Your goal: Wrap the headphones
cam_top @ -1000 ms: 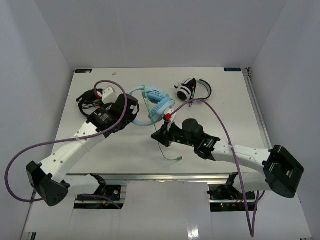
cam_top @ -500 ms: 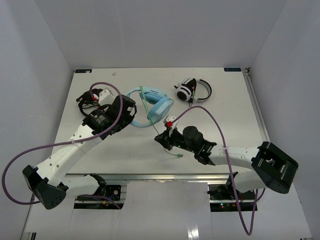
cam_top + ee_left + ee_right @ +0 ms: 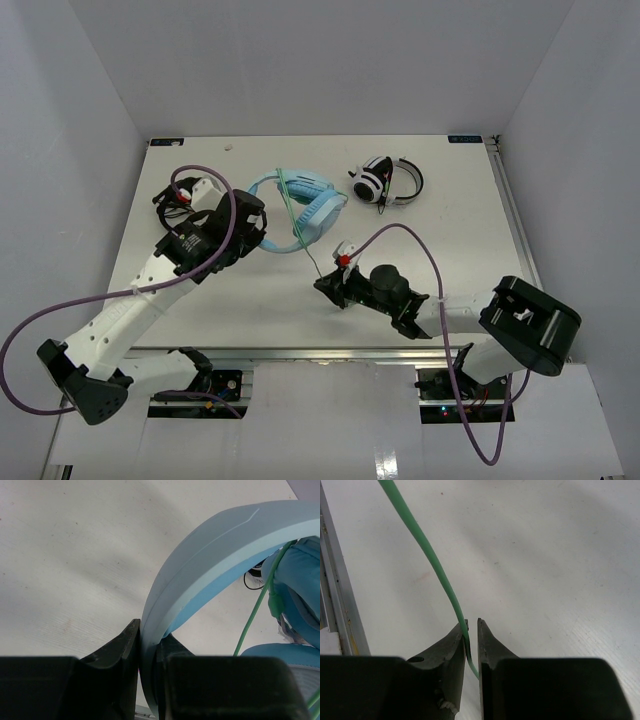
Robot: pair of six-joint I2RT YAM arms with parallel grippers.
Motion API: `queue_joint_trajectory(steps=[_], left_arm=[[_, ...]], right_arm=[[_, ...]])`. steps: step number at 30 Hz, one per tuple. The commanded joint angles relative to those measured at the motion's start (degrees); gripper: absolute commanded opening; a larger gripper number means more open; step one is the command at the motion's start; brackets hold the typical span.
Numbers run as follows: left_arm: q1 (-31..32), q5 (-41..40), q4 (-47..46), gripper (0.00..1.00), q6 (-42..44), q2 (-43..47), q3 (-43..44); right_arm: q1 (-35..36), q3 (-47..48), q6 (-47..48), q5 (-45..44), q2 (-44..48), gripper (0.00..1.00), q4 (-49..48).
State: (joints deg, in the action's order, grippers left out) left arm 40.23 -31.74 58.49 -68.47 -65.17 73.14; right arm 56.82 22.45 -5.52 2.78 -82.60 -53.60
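The light blue headphones (image 3: 305, 205) are held up above the middle of the table. My left gripper (image 3: 265, 228) is shut on their wide headband (image 3: 200, 555), which is clamped between the black fingers (image 3: 125, 645). A padded ear cup (image 3: 300, 580) shows at the right of the left wrist view. The thin green cable (image 3: 311, 258) runs from the headphones toward the near edge. In front of the headphones, my right gripper (image 3: 322, 285) has its jaws a little apart. The cable (image 3: 427, 555) passes through that gap (image 3: 472, 622) against the left finger, not pinched.
Black headphones (image 3: 172, 200) lie at the back left, partly behind my left arm. White-and-black headphones (image 3: 385, 180) sit at the back right. The table's metal front rail (image 3: 335, 580) lies in front of my right gripper, toward the near edge. Purple hoses loop over both arms.
My right gripper has slid back along the cable toward the near edge, and its jaws have eased apart. My left gripper has kept its hold on the headband and shifted slightly.
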Motion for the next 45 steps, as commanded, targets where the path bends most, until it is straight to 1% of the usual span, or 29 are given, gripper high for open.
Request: queue_joint_trajectory(steps=[1, 4, 11, 14, 16, 18, 20, 22, 24, 27, 28, 30, 31, 34, 35, 38, 40, 41, 43, 45], left_arm=[[-0.31, 0.36, -3.34, 0.00, -2.57, 3.37, 2.79], [-0.24, 0.31, -3.16, 0.00, -2.55, 3.94, 2.87], [-0.24, 2.97, -3.20, 0.00, -2.24, 5.87, 2.30], [-0.24, 3.80, -3.55, 0.00, -1.93, 7.74, 1.28], [-0.24, 4.03, -3.48, 0.00, -1.85, 8.75, 0.75], [-0.24, 3.95, -3.19, 0.00, -1.81, 9.64, 0.29], [-0.24, 3.91, -3.12, 0.00, -1.61, 10.67, -0.07], [-0.24, 3.96, -3.25, 0.00, -1.15, 11.17, -0.37], [-0.24, 5.43, -4.10, 0.00, 2.17, 11.79, -1.18], [-0.24, 8.96, -9.39, 0.00, 8.60, 14.23, -3.03], [-0.24, 11.32, -11.40, 0.00, 10.87, 15.29, -3.90], [-0.24, 17.33, -16.03, 0.00, 15.96, 17.66, -5.72], [-0.24, 19.24, -17.03, 0.00, 19.41, 18.79, -5.81], [-0.24, 26.17, -18.56, 0.00, 25.17, 19.87, -5.09], [-0.24, 28.87, -19.11, 0.00, 27.21, 19.83, -4.88], [-0.24, 40.85, -19.45, 0.00, 34.72, 17.96, -3.64], [-0.24, 49.23, -19.71, 0.00, 39.21, 16.64, -4.02], [-0.24, 51.75, -19.66, 0.00, 40.88, 16.29, -4.41], [-0.24, 52.84, -18.93, 0.00, 45.19, 16.05, -6.00], [-0.24, 47.17, -16.20, 0.00, 47.52, 15.75, -6.68]], right_arm=[[0.40, -1.26, 0.54, -1.44, -3.37, 0.20, -8.32], [0.40, -2.13, 0.65, -1.41, -6.12, 0.20, -11.53], [0.30, -0.82, 1.08, -0.48, -12.22, 0.20, -13.13], [-0.59, -0.53, 1.09, 0.59, -15.11, 0.19, -15.82], [-1.18, 0.02, 0.47, 1.11, -16.51, 0.18, -15.96], [-1.61, 0.31, -0.06, 1.61, -17.68, 0.16, -16.51], [-2.03, 0.75, -0.34, 2.02, -19.04, 0.10, -16.80], [-2.22, 0.86, -0.53, 2.21, -19.74, 0.08, -17.01], [-2.90, 0.40, -0.69, 2.16, -19.50, 0.08, -17.51], [-4.63, -0.08, -1.63, 3.66, -18.24, 0.08, -17.86], [-5.58, -0.14, -1.94, 5.00, -17.20, 0.08, -17.90], [-7.73, -0.20, -2.48, 8.54, -14.63, 0.08, -18.03], [-8.27, -0.13, -2.56, 9.97, -13.94, 0.08, -18.03], [-11.49, 1.20, -2.65, 18.88, -10.95, 0.08, -16.81], [-11.64, 1.58, -2.65, 21.53, -10.83, 0.08, -16.42], [-13.86, 3.71, -3.11, 32.17, -9.26, 0.08, -14.09], [-15.00, 6.83, -3.59, 35.26, -8.81, 0.08, -9.26], [-15.59, 8.21, -4.03, 36.05, -8.57, 0.08, -7.15], [-17.75, 10.65, -5.26, 36.58, -7.43, 0.08, -2.95], [-20.02, 13.14, -6.99, 35.05, -6.21, 0.08, 2.50]])
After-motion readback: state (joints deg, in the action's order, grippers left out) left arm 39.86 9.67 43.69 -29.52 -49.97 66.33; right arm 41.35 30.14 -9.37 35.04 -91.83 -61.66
